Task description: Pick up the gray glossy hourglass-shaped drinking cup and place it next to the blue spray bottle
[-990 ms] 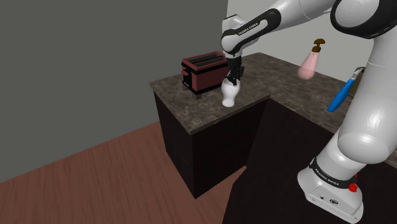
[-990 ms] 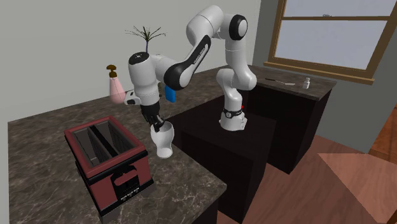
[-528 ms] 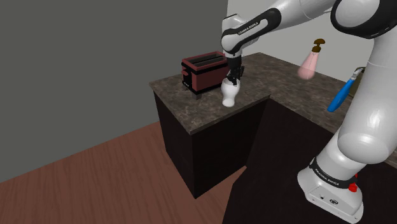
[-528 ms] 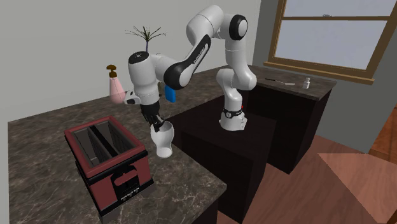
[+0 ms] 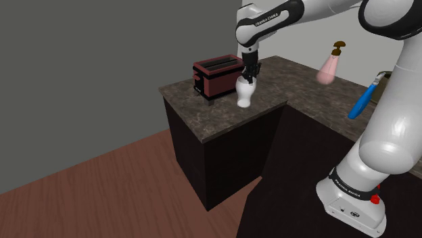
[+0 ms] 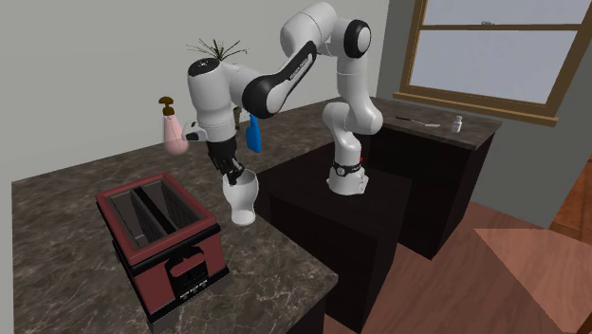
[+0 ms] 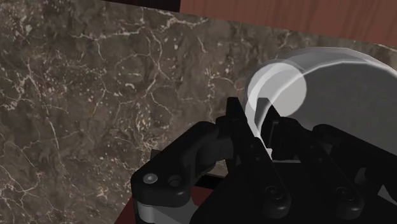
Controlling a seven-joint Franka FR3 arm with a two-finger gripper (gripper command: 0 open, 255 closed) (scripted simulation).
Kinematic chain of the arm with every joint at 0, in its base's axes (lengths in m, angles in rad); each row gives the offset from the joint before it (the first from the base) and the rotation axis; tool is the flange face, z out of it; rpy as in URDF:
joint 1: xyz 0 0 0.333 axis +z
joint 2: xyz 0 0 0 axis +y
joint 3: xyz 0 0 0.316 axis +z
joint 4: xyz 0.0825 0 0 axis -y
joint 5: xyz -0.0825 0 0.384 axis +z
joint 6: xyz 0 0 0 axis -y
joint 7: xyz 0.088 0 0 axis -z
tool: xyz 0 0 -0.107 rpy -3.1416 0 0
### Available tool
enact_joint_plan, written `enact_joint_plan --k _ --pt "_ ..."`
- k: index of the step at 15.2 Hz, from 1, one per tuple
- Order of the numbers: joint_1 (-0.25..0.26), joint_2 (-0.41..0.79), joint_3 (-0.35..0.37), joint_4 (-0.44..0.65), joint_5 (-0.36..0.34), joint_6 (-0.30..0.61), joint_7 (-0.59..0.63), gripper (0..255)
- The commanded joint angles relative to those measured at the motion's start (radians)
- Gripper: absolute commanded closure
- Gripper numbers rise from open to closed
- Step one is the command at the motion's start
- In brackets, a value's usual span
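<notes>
Vs 0.5 s ago: end effector (image 5: 250, 73) is higher, clamped on rim of white cup (image 5: 245, 93) hanging below it, just off counter (image 5: 216, 115). Lettering on arm (image 5: 270, 17) too small to read.

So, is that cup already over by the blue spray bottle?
No, the white cup is held by the gripper beside the red toaster, far from the blue spray bottle.

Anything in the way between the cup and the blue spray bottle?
Nothing visible: bare countertop runs from the cup to the blue spray bottle. The pink dispenser stands off to one side of that line.
</notes>
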Motion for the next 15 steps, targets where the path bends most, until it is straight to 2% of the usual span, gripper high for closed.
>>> enact_joint_plan --k 1,15 --pt "0.0 -0.009 0.0 0.014 0.0 -0.023 -0.003 255" --pt "0.003 -0.042 0.0 0.16 0.001 -0.201 -0.024 255"
